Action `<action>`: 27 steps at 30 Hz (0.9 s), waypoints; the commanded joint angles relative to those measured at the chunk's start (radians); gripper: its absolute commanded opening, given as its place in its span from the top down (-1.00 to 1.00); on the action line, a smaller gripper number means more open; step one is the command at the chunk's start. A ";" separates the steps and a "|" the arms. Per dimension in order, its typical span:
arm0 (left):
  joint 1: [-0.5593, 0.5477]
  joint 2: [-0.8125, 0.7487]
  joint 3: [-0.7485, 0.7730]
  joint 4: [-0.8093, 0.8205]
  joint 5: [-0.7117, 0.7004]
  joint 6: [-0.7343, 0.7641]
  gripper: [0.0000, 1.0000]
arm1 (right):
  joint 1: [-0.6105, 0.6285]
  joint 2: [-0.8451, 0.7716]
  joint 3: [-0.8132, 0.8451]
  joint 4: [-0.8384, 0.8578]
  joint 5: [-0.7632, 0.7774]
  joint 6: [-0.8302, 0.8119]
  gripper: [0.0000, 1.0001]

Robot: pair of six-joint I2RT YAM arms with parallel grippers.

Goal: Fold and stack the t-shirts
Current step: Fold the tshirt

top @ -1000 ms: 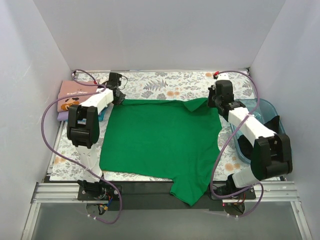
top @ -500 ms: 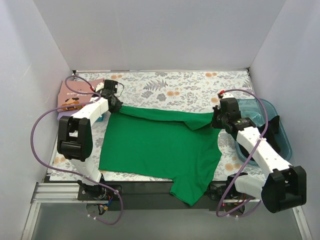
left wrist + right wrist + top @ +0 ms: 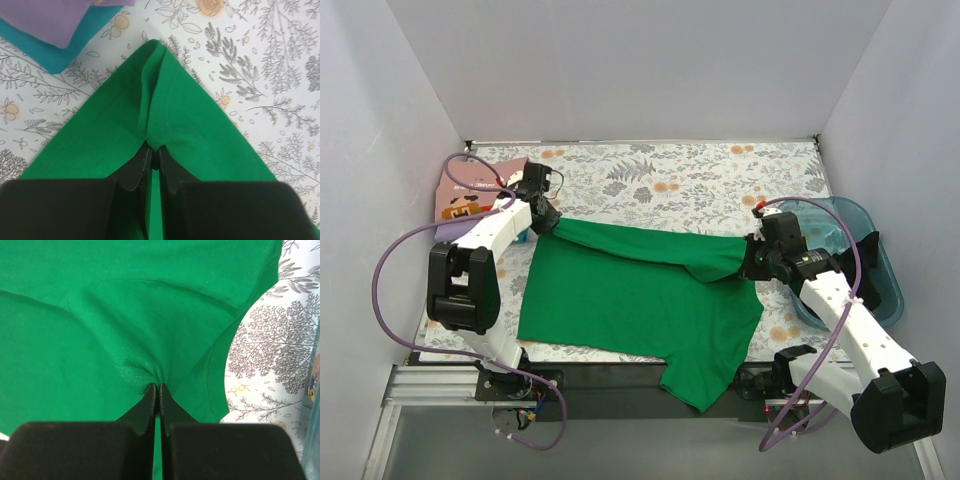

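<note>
Green cloth is pinched tight in both of your hands. The left gripper (image 3: 155, 152) is closed on the far-left corner of the green t-shirt (image 3: 640, 300), and the right gripper (image 3: 156, 387) is closed on its far-right corner, beside a stitched hem. The shirt lies spread across the middle of the floral table cover (image 3: 690, 180), with one part hanging over the near edge. The stack of folded shirts (image 3: 470, 195) sits at the far left and the plastic bin (image 3: 865, 245) at the right.

To fold it well, bring both corners toward you at the same pace and height, so the lifted edge stays taut and straight. Your right side looks further along than your left, and a loose flap sags next to it, so let the left catch up before going on. Lay the carried edge square onto the near part of the shirt, and only then let go.

A second ago that far edge was already held in both grippers near the back of the table. Since then both grippers have travelled toward you, the right one further, and a raised band of cloth now runs slantwise between them.
</note>
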 commanded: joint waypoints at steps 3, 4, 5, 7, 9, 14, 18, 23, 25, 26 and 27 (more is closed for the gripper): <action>0.007 -0.042 0.007 -0.059 -0.045 0.021 1.00 | 0.017 -0.037 -0.023 -0.045 -0.064 -0.003 0.97; 0.007 -0.042 0.002 -0.056 -0.042 0.023 1.00 | 0.017 -0.037 -0.029 -0.044 -0.065 -0.003 0.97; 0.007 -0.032 -0.001 -0.051 -0.037 0.026 1.00 | 0.017 -0.034 -0.036 -0.042 -0.065 -0.001 0.97; 0.007 -0.019 -0.007 -0.057 -0.043 0.015 0.99 | 0.017 -0.026 -0.048 -0.036 -0.064 -0.003 0.97; 0.007 -0.010 -0.026 -0.056 -0.048 0.000 0.91 | 0.017 -0.012 -0.069 -0.015 -0.066 -0.003 0.97; 0.007 0.004 -0.053 -0.065 -0.037 -0.022 0.14 | 0.017 0.030 -0.097 0.025 -0.058 0.011 0.97; -0.002 -0.062 -0.078 -0.042 0.044 -0.026 -0.22 | 0.017 0.050 -0.076 0.064 -0.026 0.025 0.97; -0.096 -0.186 -0.105 -0.001 0.076 -0.028 -0.39 | 0.017 0.110 -0.002 0.125 0.035 0.052 0.97; -0.181 -0.220 -0.112 0.010 0.075 -0.031 -0.53 | 0.017 0.156 0.021 0.146 0.067 0.062 0.97; -0.214 -0.223 -0.105 0.015 0.072 -0.037 -0.54 | 0.017 0.176 0.047 0.163 0.080 0.063 0.97; -0.281 -0.223 -0.104 0.018 0.070 -0.042 -0.54 | 0.015 0.197 0.062 0.168 0.096 0.068 0.97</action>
